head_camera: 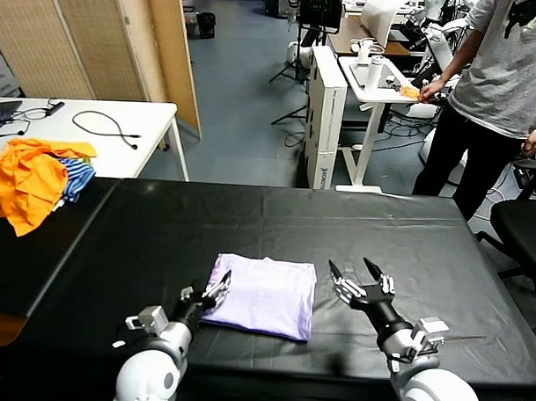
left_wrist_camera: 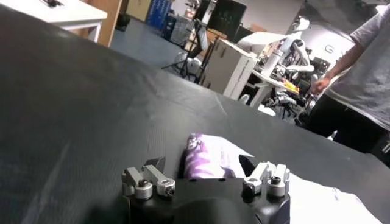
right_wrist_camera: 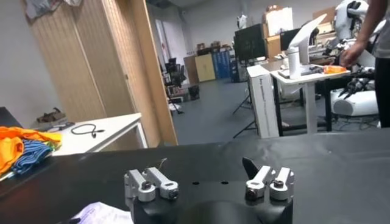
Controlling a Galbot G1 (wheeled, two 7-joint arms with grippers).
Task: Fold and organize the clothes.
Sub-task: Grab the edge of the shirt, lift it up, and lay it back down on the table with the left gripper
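T-shirt [head_camera: 266,295] folded into flat near-square packet, mid-worktop [head_camera: 117,248], long axis roughly left-right. Left gripper [head_camera: 217,290] at packet's left edge, jaws apart, nothing held. Right gripper [head_camera: 357,278] just beside right edge, jaws wide apart, empty. Probably released after fold. Orange heap [head_camera: 31,182] well apart.
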